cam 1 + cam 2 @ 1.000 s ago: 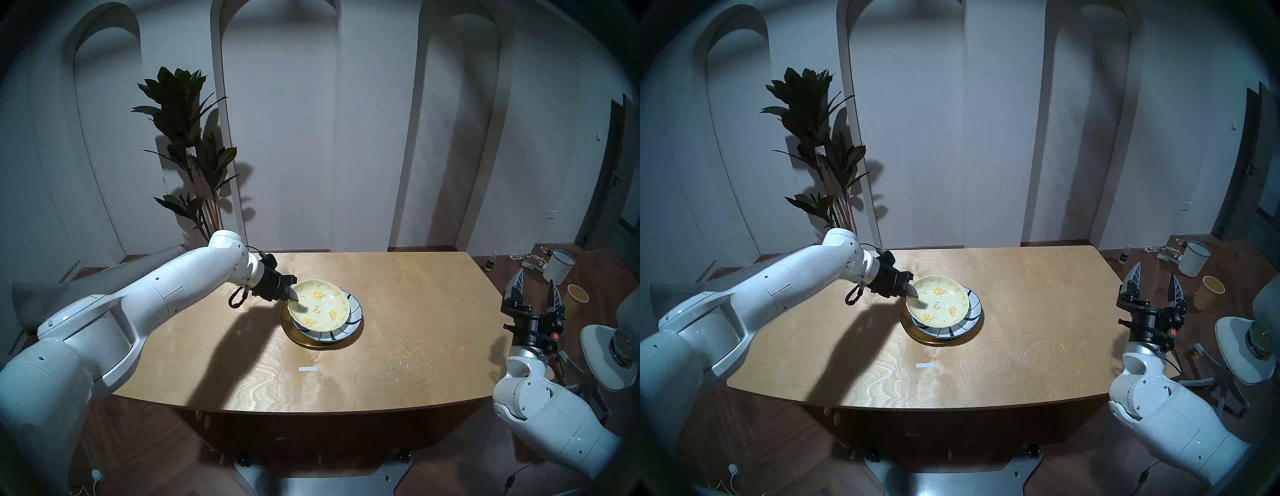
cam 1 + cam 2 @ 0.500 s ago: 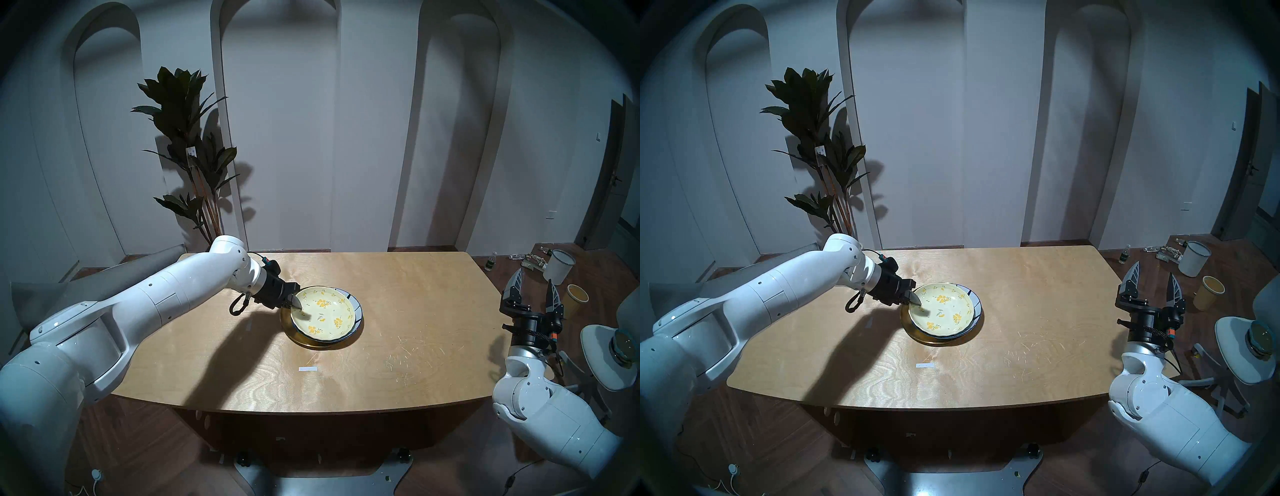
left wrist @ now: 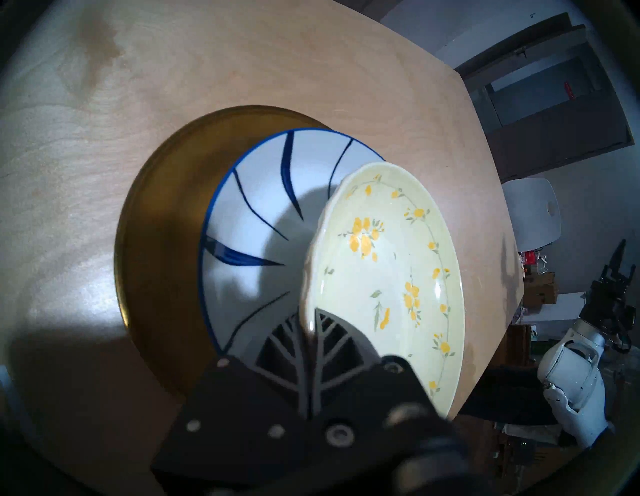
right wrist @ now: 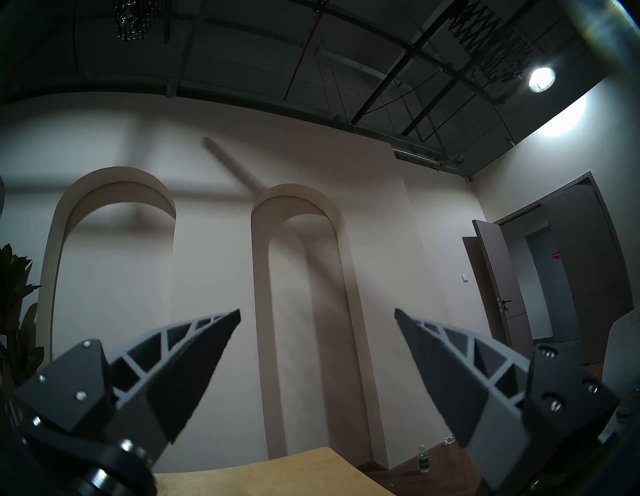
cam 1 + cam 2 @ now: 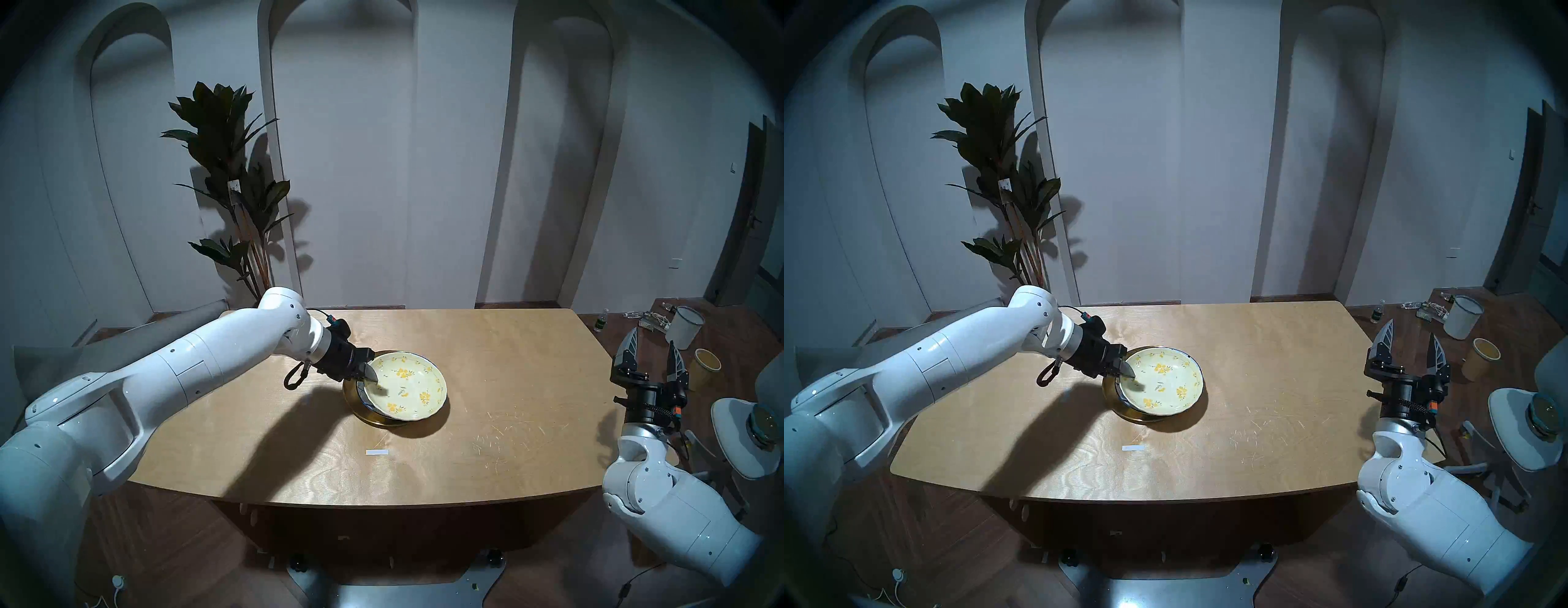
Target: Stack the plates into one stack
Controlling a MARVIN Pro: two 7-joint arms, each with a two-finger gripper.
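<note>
Three plates on the desk [image 5: 488,382], one gripped.
Left end effector [image 5: 370,375] pinches the floral plate [image 5: 407,388] rim, blue-striped plate [image 3: 249,221] and gold plate [image 3: 162,221] beneath; right end effector [image 5: 651,352] spread.

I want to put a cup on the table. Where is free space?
Free: the table's right half, between the plates and the open right pincer; also the front strip around the white tape. Crowded: the left, under the left pincer gripping the floral plate.
</note>
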